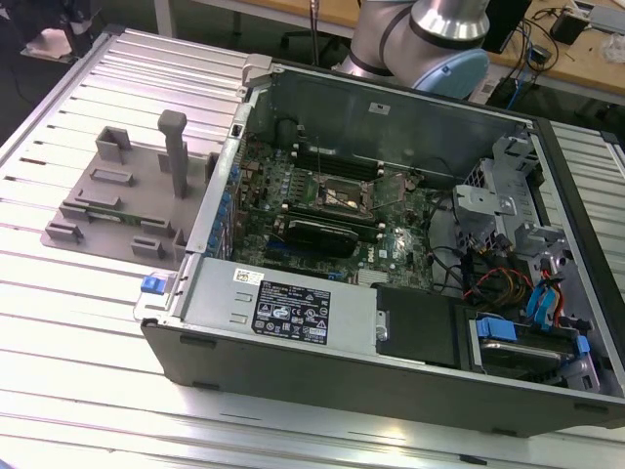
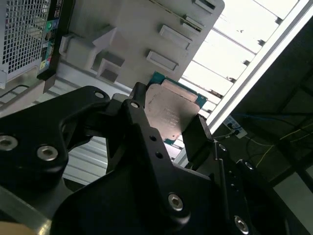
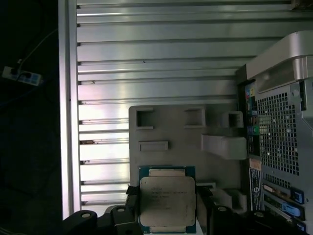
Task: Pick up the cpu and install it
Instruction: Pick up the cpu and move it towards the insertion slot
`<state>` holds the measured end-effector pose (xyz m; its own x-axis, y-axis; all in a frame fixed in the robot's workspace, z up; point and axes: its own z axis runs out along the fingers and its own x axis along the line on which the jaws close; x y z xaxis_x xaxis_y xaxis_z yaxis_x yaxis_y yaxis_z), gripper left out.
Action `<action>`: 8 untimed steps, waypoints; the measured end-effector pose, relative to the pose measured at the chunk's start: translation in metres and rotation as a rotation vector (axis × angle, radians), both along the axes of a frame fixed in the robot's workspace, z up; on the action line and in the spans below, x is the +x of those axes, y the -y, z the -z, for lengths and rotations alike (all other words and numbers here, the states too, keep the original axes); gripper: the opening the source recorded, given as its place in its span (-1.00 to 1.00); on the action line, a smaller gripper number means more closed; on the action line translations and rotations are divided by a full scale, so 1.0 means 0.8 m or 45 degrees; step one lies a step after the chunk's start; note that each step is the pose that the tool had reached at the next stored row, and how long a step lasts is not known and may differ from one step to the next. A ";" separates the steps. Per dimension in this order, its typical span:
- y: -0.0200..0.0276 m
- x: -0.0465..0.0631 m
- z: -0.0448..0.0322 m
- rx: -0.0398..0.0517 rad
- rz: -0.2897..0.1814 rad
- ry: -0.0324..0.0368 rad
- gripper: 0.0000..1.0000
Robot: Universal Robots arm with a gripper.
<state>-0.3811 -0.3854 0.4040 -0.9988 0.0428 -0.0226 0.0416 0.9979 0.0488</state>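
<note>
Two black fingers of the claw pinched the cpu by opposite edges, so we judged the claw closed on it. In both wrist views the cpu sat squarely between the fingers, silver top facing the cameras, held clear above the grey fixture on the ribbed counter. We saw the open computer case just beside that fixture, its socket inside on the motherboard, well apart from the fixture.

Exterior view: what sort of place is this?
Likely a robotics lab bench: an opened computer case on a slatted aluminium table, a robot arm behind it, and a cabled desk beyond.
</note>
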 end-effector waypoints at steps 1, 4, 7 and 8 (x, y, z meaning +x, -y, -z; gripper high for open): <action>0.0001 0.004 0.0000 0.000 0.000 0.0000 0.09; 0.0003 0.016 0.0000 0.000 0.000 0.0000 0.09; 0.0005 0.026 0.0000 0.000 0.000 -0.0001 0.09; 0.0005 0.029 0.0000 0.000 0.000 -0.0001 0.09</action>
<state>-0.3579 -0.3858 0.4040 -0.9988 0.0427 -0.0225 0.0416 0.9979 0.0487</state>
